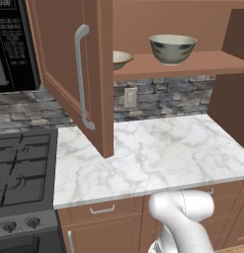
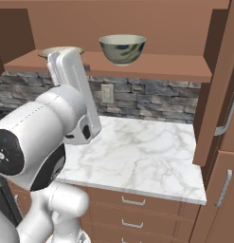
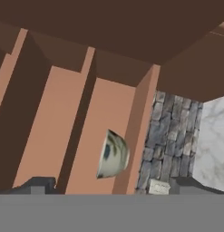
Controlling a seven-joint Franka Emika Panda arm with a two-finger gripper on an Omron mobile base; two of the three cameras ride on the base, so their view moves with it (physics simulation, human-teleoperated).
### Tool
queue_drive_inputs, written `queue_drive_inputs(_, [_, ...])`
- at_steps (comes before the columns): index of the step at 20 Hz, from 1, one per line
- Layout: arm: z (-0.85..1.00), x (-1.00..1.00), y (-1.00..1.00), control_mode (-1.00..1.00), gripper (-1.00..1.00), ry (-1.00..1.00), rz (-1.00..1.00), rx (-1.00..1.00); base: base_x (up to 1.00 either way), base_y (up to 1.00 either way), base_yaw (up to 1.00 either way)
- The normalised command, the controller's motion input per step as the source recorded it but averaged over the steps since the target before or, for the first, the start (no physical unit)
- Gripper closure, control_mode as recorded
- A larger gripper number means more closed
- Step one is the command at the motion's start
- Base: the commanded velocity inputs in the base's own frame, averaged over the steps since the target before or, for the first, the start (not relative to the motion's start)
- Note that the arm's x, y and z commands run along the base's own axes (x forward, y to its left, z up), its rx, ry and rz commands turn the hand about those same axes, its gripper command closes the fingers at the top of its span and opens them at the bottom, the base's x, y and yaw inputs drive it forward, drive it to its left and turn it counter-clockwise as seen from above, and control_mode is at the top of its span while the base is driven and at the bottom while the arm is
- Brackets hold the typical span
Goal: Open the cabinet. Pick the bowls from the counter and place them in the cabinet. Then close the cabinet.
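Both bowls (image 1: 173, 48) shelved ahead of our wide-open, empty gripper (image 3: 111, 190), we swing out, probably leftward, and push the cabinet (image 1: 69, 59) door flat, handle-side.

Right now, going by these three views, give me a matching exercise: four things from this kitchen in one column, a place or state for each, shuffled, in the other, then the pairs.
Things:
1. grey-green bowl
2. cream bowl
3. left cabinet door
4. counter

Places or states:
A. swung open, bar handle facing out
B. bare marble, no bowl on it
C. on the cabinet shelf, toward its left end, partly hidden
D. upright near the middle of the cabinet shelf

Pairs: 1-D, 2-C, 3-A, 4-B
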Motion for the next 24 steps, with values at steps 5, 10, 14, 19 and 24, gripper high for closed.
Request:
queue_drive_inputs(5, [-0.41, -0.34, -0.13, -1.0, -1.0, -0.02, 0.0, 0.01, 0.0, 0.0, 0.0])
queue_drive_inputs(10, [-0.15, -0.34, -0.57, -1.0, -1.0, -0.02, 0.0, 0.03, 0.0, 0.0, 0.0])
queue_drive_inputs(14, [-0.04, -0.39, -0.53, -1.0, -1.0, -0.02, 0.0, 0.03, 0.0, 0.0, 0.0])
queue_drive_inputs(19, [-0.02, -0.51, -0.4, -1.0, -1.0, 0.0, 0.0, 0.0, 0.0, 0.0, 0.0])
queue_drive_inputs(24, [0.0, -0.77, -0.37, -1.0, -1.0, 0.0, 0.0, 0.0, 0.0, 0.0, 0.0])
